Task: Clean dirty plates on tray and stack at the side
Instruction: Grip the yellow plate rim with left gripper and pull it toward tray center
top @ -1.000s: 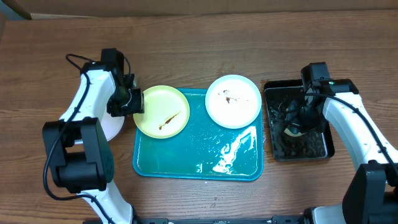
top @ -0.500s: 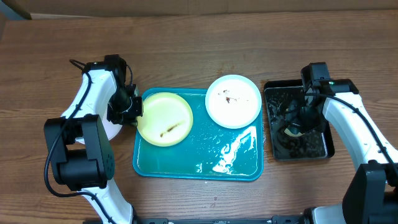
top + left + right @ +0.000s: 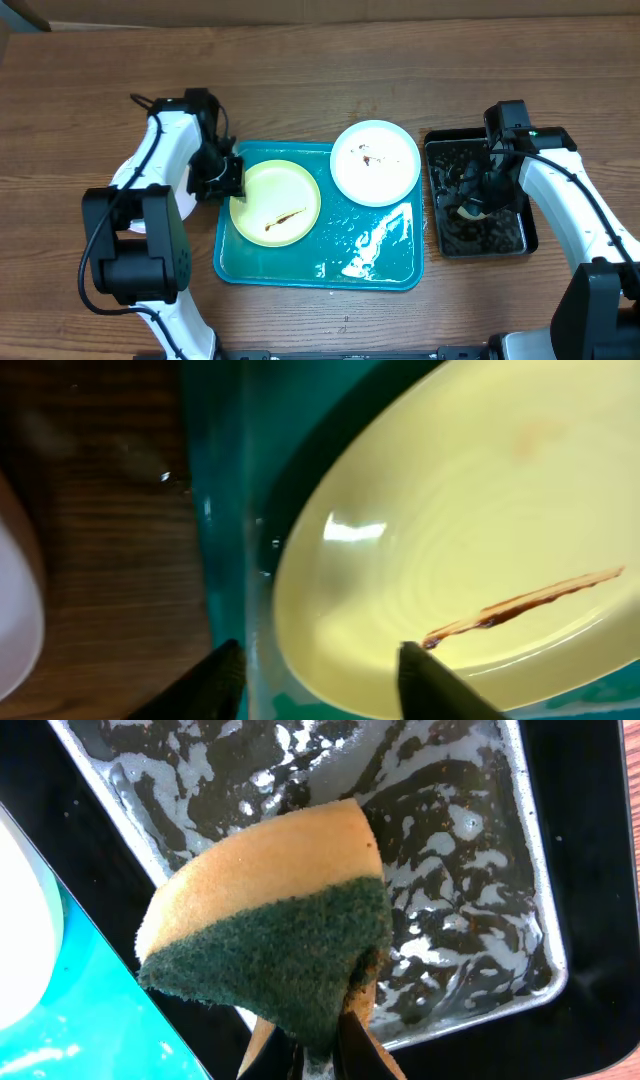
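Note:
A pale yellow-green plate [image 3: 275, 203] with a brown sauce streak [image 3: 520, 605] lies flat in the left half of the teal tray [image 3: 300, 262]. My left gripper [image 3: 222, 178] stands open at the plate's left rim. In the left wrist view [image 3: 325, 675] its fingers straddle the plate's edge and the tray rim [image 3: 225, 510]. A white plate [image 3: 375, 162] with brown specks rests on the tray's far right corner. My right gripper [image 3: 480, 195] hangs over the black tub [image 3: 505, 235], shut on a yellow-and-green sponge [image 3: 270, 930].
Another white plate [image 3: 15, 620] lies on the wooden table left of the tray, mostly under my left arm. The tub [image 3: 450, 840] holds dark soapy water. Foam and water [image 3: 375, 240] cover the tray's right half.
The yellow-green plate has slid right and toward the front, from overhanging the tray's left edge to lying inside it. My left gripper followed it. The right arm has not moved.

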You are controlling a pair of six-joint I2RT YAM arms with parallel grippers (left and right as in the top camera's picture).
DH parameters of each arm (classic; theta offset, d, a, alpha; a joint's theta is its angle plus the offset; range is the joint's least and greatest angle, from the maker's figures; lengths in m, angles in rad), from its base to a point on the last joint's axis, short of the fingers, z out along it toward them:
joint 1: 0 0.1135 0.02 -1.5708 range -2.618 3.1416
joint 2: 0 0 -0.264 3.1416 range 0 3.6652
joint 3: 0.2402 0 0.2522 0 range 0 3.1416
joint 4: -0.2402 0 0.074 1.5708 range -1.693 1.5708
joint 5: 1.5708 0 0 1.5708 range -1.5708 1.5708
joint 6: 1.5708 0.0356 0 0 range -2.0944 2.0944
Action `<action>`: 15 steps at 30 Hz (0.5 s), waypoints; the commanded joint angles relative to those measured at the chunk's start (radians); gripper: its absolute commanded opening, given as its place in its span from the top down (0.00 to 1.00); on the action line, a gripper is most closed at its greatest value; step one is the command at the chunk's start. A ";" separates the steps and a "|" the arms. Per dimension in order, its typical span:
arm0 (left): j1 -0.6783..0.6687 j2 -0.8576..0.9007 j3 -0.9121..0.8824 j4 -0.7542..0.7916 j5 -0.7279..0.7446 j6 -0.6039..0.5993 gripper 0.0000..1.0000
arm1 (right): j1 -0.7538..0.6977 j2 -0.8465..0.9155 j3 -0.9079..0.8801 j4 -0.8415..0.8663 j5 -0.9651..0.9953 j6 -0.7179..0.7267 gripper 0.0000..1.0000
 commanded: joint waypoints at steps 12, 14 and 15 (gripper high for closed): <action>-0.039 0.011 0.008 0.163 -0.069 0.019 0.45 | -0.006 -0.019 0.023 -0.005 -0.005 -0.006 0.96; -0.039 0.011 0.008 0.176 -0.065 0.019 0.45 | -0.006 -0.019 0.023 -0.005 -0.005 -0.006 0.96; -0.039 0.011 0.008 0.179 -0.065 0.019 0.46 | -0.006 -0.019 0.023 -0.005 -0.005 -0.006 0.96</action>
